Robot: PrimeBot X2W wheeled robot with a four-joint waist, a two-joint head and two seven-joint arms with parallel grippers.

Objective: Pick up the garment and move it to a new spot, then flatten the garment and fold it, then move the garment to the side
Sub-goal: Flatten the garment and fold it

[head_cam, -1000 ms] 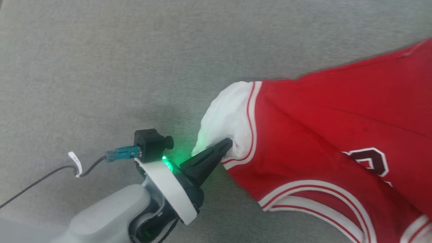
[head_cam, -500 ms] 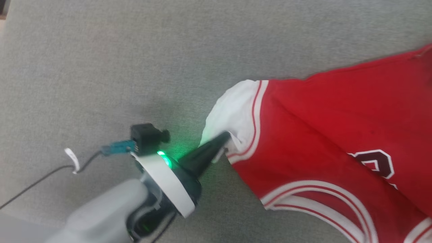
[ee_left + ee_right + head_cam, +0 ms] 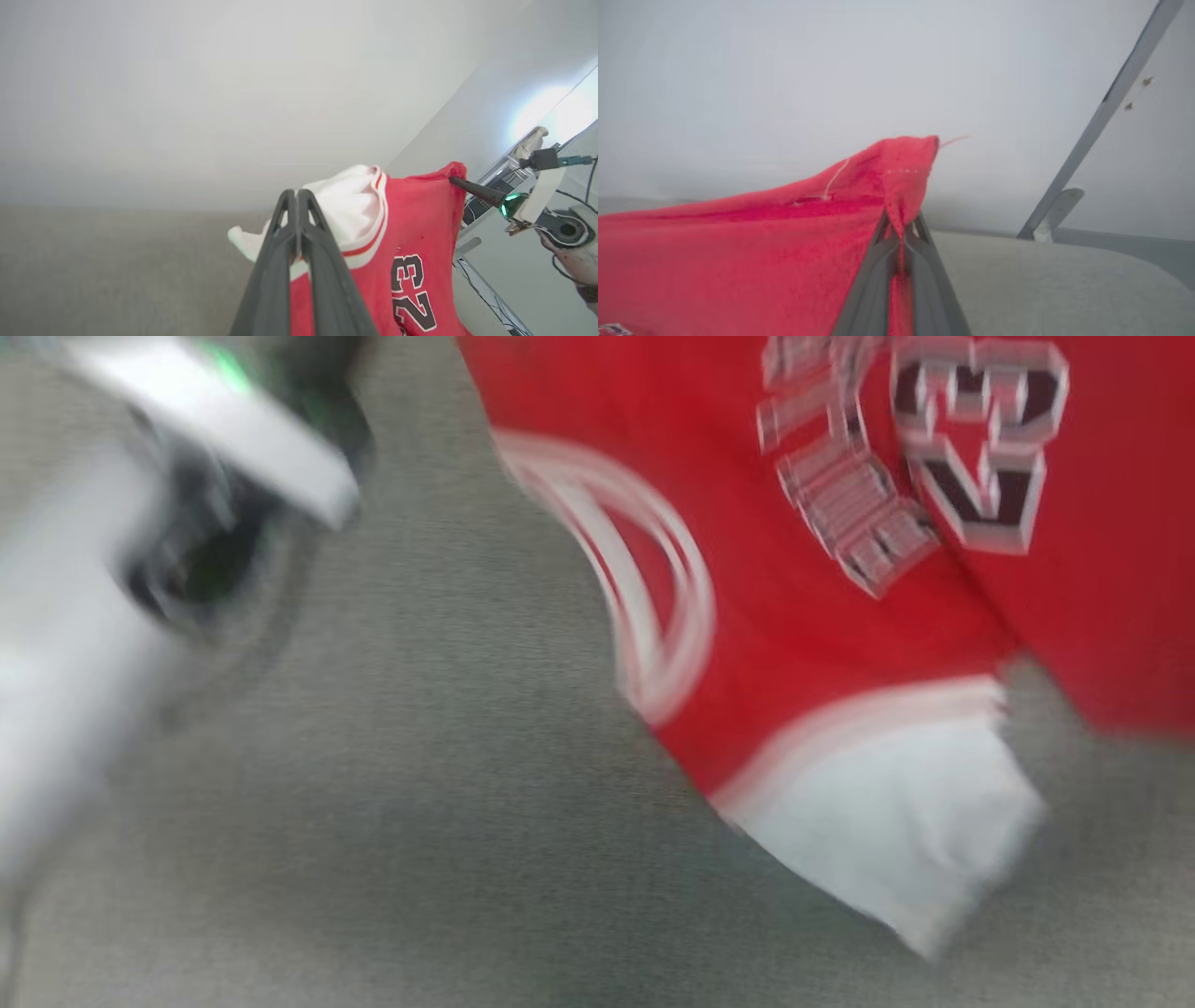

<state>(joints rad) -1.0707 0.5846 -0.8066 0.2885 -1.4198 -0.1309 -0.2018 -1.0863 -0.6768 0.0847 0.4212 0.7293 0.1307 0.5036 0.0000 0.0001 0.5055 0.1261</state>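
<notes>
Grey surface (image 3: 373, 859) below; garment (image 3: 416, 224) hangs, white sleeve (image 3: 350, 205) pinched between left fingers (image 3: 275, 261), red corner (image 3: 910, 158) between right fingers (image 3: 873, 280).

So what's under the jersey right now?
Grey surface shows beneath the garment, gripped by the left end effector and right end effector. Anything directly under the cloth is covered.

Left pincer (image 3: 296, 196) fingers pressed together, clamping garment (image 3: 420, 224) sleeve; right pincer (image 3: 901, 221) clamping red edge.
</notes>
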